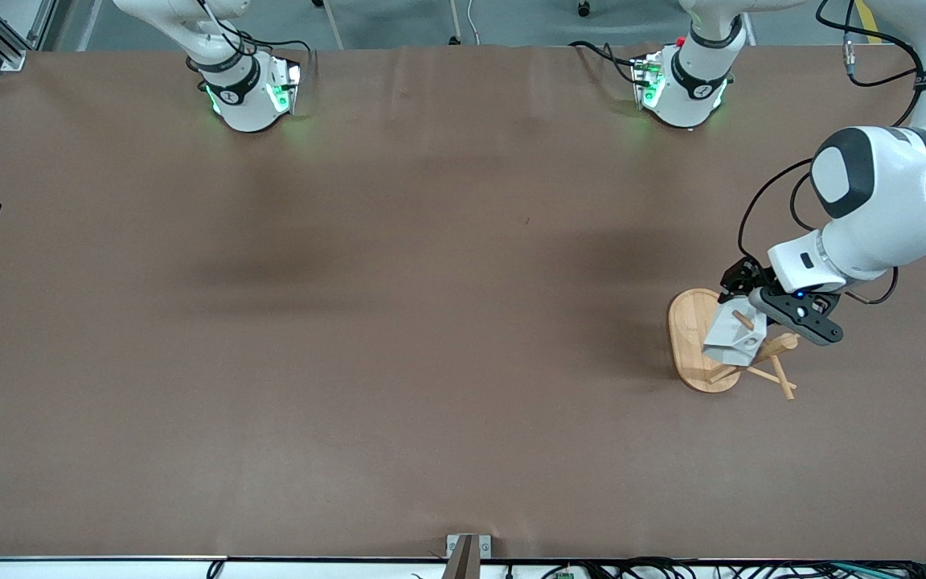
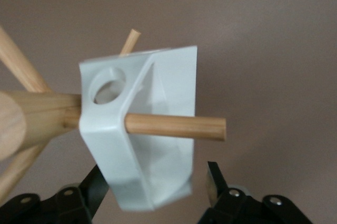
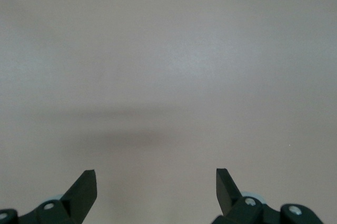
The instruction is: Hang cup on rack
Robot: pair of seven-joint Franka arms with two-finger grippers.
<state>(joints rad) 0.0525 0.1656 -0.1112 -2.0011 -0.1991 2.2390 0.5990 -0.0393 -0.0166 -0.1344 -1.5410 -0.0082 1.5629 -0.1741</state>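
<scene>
Left hand (image 2: 152,192) open around pegged cup (image 2: 142,140).

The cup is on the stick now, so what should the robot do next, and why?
Probably draw the left end effector straight back. The cup already hangs on a peg of the rack, and the open fingers sit apart from it, so nothing needs holding.

High front camera faces the arms; left wrist – close on the rack (image 2: 31,113) – shares it

Brown table (image 1: 399,338) — cables (image 1: 672,569) along edge
</scene>
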